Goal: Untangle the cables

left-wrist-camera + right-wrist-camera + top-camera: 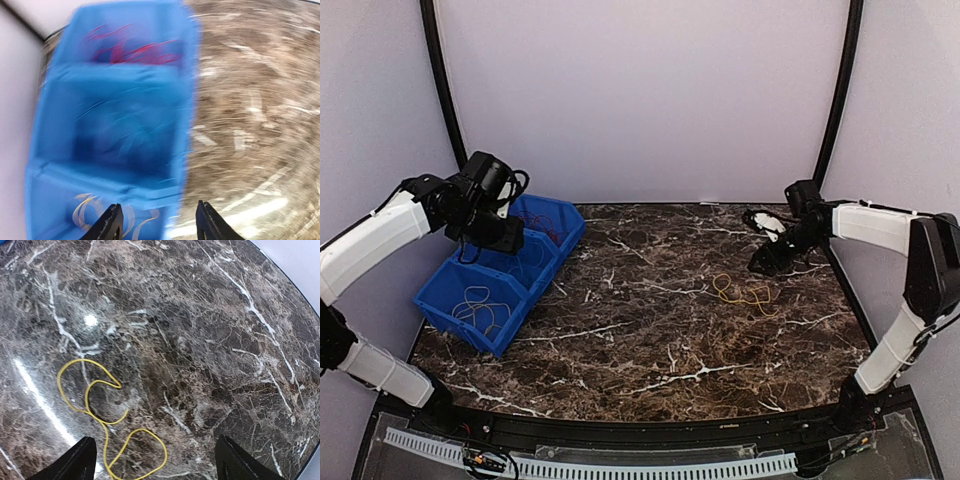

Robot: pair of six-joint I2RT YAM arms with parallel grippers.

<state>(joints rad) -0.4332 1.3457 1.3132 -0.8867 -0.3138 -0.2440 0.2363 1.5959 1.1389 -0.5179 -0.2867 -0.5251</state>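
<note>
Yellow cable in loose loops on the table, red cable bunched in the bin's far compartment

Wears white shells along the long links of the left arm and the right arm, broken by black housings at elbows, wrists and bases. Carries a rounded black cylinder at the left wrist, with thick black cords looping off it (a small white patch marks the right wrist). Ends in the left gripper and the right gripper, both matte black. Tapers in the fingers to wedge tips, sharp in the left wrist view, broader in the right
</note>
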